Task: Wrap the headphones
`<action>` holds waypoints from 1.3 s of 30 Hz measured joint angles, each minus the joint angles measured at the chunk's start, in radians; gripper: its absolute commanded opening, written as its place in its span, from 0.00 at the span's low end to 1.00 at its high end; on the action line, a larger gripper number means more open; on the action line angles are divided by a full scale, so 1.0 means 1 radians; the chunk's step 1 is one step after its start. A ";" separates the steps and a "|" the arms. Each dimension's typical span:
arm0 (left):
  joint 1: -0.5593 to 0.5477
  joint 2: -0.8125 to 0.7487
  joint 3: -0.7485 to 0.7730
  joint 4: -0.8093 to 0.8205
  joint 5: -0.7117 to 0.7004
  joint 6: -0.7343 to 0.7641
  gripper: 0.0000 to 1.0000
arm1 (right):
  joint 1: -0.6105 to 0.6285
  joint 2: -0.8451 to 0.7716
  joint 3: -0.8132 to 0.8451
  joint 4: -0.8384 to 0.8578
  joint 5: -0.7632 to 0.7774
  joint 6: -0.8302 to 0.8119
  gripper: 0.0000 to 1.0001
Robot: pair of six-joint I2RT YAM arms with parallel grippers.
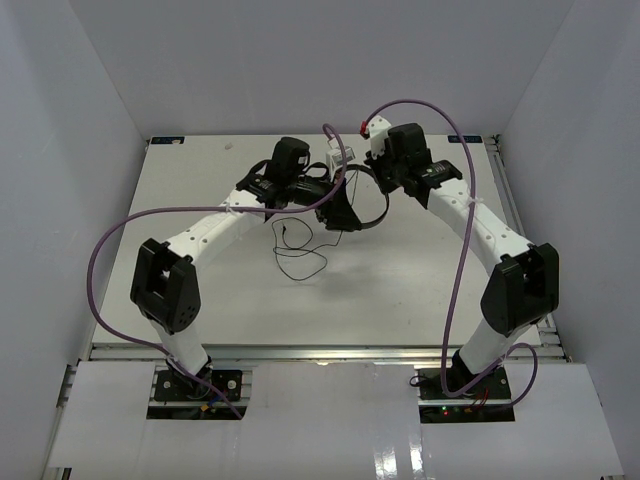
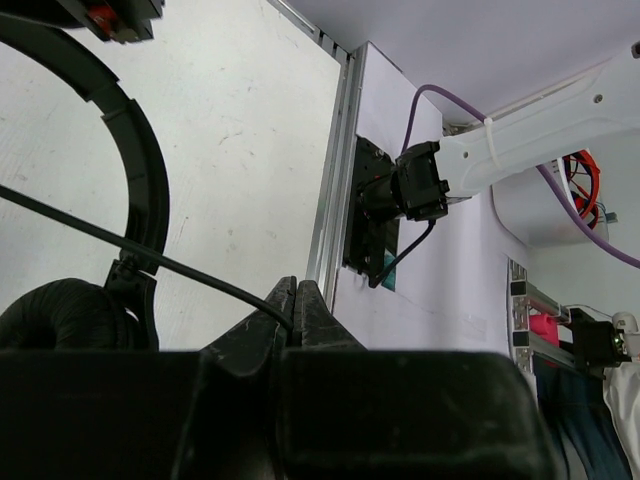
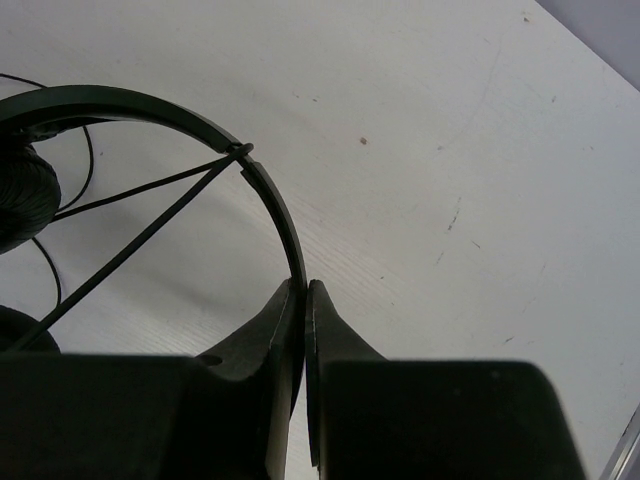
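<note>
Toward the far middle of the flat white table (image 1: 420, 280), small black on-ear headphones (image 1: 345, 205) were held btwn two robot arms. They hung clear of the surface.

The left gripper (image 2: 298, 305) had its fingers pressed together on the headphones' thin black cord (image 2: 150, 255). The cord ran taut from the tips up and to the left, past a round padded earcup (image 2: 60, 315). The right gripper (image 3: 303, 300) was clamped shut on the thin arched headband (image 3: 200, 108), toward one end of the arch.

Right wrist view: two straight strands of cord crossed the inside of the arch and met the headband at one pt. It wasn't clear whether that was a finished turn or just the cord's own run.

Overhead view: a slack length of cord (image 1: 300, 262) lay in loose curls on the table, on the near side of the headphones, w/ its free end ungathered.

Judgement: wrapping looked early to part-way. Both holds were in place, one to steady the headband and one to lead the cord. At most a turn or so seemed done, and most of the cord looked left to wind and tidy.
</note>
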 measured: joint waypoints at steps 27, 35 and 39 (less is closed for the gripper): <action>-0.089 -0.174 -0.311 0.259 -0.155 -0.101 0.27 | -0.174 0.000 0.188 -0.007 -0.152 0.289 0.08; -0.097 -0.178 -0.433 0.368 -0.166 -0.116 0.28 | -0.233 -0.030 0.198 -0.007 -0.254 0.354 0.08; -0.097 -0.224 -0.519 0.434 -0.196 -0.099 0.29 | -0.270 -0.065 0.198 -0.007 -0.304 0.374 0.08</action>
